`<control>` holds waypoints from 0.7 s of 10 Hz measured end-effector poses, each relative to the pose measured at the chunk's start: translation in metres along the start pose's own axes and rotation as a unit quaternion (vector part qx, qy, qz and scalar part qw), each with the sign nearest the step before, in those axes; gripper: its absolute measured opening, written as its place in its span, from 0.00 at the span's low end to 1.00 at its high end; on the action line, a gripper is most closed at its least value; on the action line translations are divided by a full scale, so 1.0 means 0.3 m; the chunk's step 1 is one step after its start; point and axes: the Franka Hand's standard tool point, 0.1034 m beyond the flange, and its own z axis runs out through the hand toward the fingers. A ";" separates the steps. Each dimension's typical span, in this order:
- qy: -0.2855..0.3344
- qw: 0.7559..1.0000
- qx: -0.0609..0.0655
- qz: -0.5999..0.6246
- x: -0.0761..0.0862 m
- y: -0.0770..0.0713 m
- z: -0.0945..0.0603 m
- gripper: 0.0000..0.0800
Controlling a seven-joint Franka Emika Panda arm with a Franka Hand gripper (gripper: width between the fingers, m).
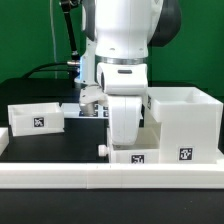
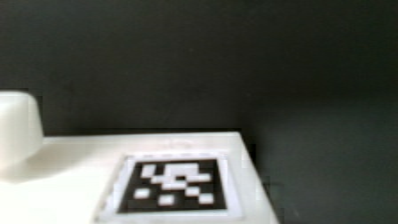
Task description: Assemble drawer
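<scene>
The drawer's large white casing (image 1: 186, 122) stands at the exterior view's right, with a tag on its front. One small open-top tray (image 1: 36, 117) sits at the left. The pulled-out drawer (image 1: 133, 156) lies by the front rail, right under my gripper (image 1: 121, 143). The gripper hand hangs low over this drawer and hides its own fingers, so I cannot tell whether the jaws are open or shut. The wrist view shows a white tagged surface (image 2: 175, 184) very close, with a rounded white part (image 2: 15, 132) beside it. No fingertips show there.
A long white rail (image 1: 60, 178) borders the table's front edge. The marker board (image 1: 88, 112) lies flat behind the arm. The table top (image 1: 60, 145) is black. Cables hang at the back left.
</scene>
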 end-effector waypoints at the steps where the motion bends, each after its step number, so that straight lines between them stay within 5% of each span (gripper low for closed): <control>1: 0.000 1.000 0.000 0.000 0.000 0.000 0.000 0.05; 3: 0.000 1.000 0.000 0.000 0.000 0.000 0.000 0.05; 4: 0.000 1.000 0.000 0.000 0.000 0.000 0.000 0.17; 5: -0.001 1.000 0.001 0.005 0.001 0.001 -0.011 0.17; 6: -0.003 1.000 0.002 0.007 0.002 0.004 -0.031 0.42; 7: -0.004 1.000 -0.002 0.010 0.005 0.011 -0.050 0.42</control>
